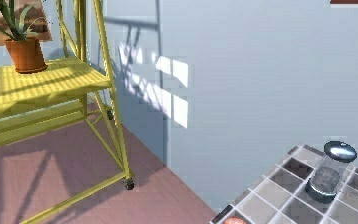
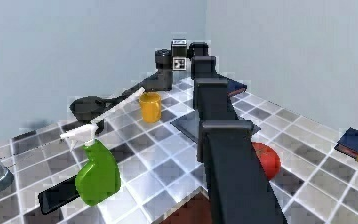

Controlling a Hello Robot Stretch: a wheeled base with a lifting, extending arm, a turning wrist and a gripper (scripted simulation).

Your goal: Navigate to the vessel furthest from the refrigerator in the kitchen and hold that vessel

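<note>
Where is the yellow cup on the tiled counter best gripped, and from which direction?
Probably around its side wall at mid-height, coming in level rather than from above: the yellow cup stands upright on the counter, round, with no handle showing.

A home kitchen, by every sign: a countertop (image 2: 157, 165) of grey and white checkered tiles runs beneath pale blue walls (image 1: 267, 80) and carries the clutter of daily cooking. On it lie a yellow cup (image 2: 150, 107), a round red fruit (image 2: 265, 158) and a green spray bottle (image 2: 97, 178) (the sort kept for wiping down surfaces). Across the reddish floor (image 1: 77, 168), a yellow wheeled metal shelf (image 1: 37, 85) holds a potted plant (image 1: 27, 45) in a terracotta pot, a household touch rather than a commercial one.
</note>
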